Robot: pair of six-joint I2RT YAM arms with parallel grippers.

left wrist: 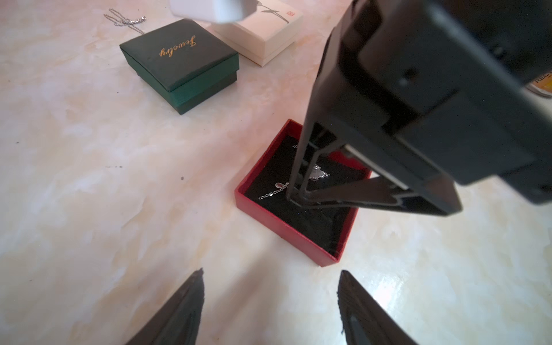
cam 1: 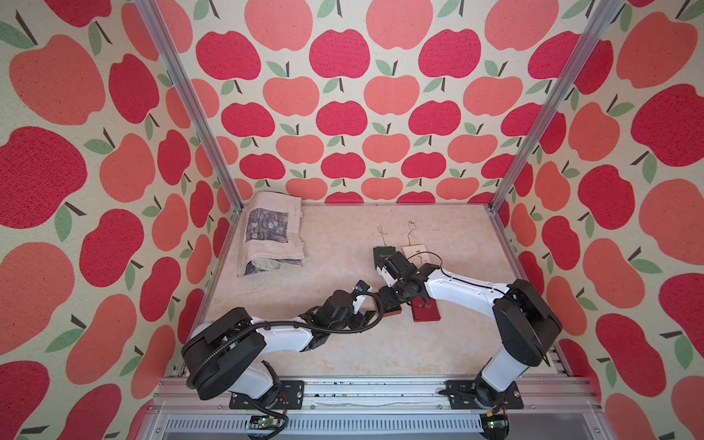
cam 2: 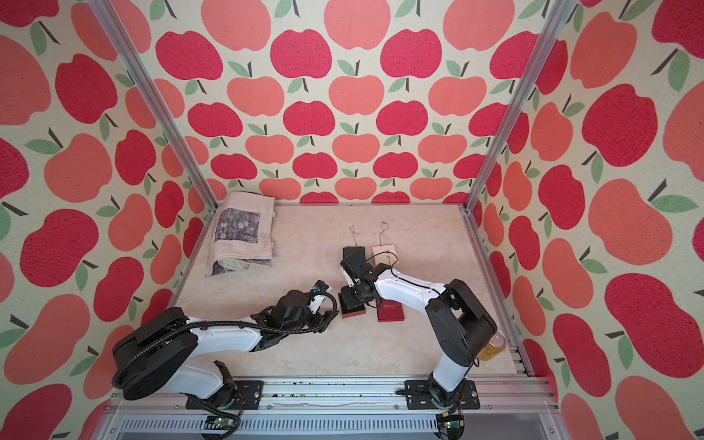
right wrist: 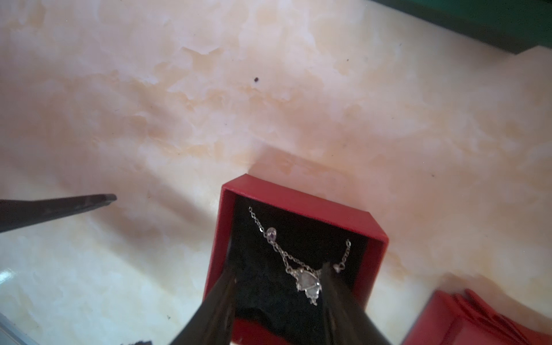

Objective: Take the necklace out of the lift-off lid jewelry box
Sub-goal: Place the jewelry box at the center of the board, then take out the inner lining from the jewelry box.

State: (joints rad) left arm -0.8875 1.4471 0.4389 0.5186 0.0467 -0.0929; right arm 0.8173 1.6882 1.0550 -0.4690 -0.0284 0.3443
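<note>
Fingers [right wrist: 334, 289] of the right gripper [right wrist: 279, 265] stand parted inside the red box [right wrist: 298, 194], straddling the necklace [right wrist: 307, 282] without closing on it. The pendant lies against one finger, and its chain trails across the black lining. The left gripper [left wrist: 271, 271] hovers just beside the red box, fingers [left wrist: 185, 310] wide and empty.

With the lid [cam 1: 426, 310] already off and lying next to the red box, the job appears to be at the pick itself, as the necklace is not yet lifted. The next move likely calls for the right fingers to close squarely on the pendant or chain, pressing into the soft lining. They would then rise straight up so the thin chain clears the walls without snagging.

Beyond the red box, a green box [left wrist: 182, 62] and a white box [left wrist: 263, 38] sit shut, their contents unseen. A loose chain [left wrist: 125, 19] lies on the table [left wrist: 89, 179] past each. A folded cloth [cam 1: 272, 232] lies well away from the red box, in the far corner.
</note>
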